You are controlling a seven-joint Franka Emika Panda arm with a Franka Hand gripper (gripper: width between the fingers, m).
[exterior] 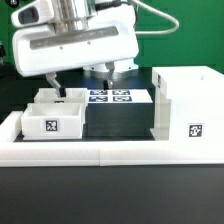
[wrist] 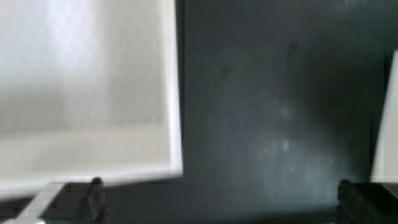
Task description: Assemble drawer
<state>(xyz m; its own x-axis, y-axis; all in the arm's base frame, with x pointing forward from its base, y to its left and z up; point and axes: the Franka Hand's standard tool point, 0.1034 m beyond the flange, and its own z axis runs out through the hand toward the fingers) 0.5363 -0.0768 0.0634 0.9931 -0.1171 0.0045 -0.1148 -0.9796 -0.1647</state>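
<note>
The drawer's tall housing (exterior: 185, 105) stands at the exterior view's right, with a square tag on its front. Two small white open-topped trays sit at the left: the front tray (exterior: 55, 122) shows a tag, and the second tray (exterior: 48, 98) is just behind it. My gripper (exterior: 82, 78) hangs low over the table beside the rear tray, jaws wide apart and empty. In the wrist view the gripper (wrist: 222, 198) is open over bare black tabletop. A white tray wall (wrist: 89, 90) lies by one fingertip (wrist: 80, 195).
The marker board (exterior: 110, 97) lies flat behind the gripper, between the trays and the housing. A low white rail (exterior: 100, 150) edges the black tabletop at the front. A white edge (wrist: 391, 110) shows at the wrist view's far side.
</note>
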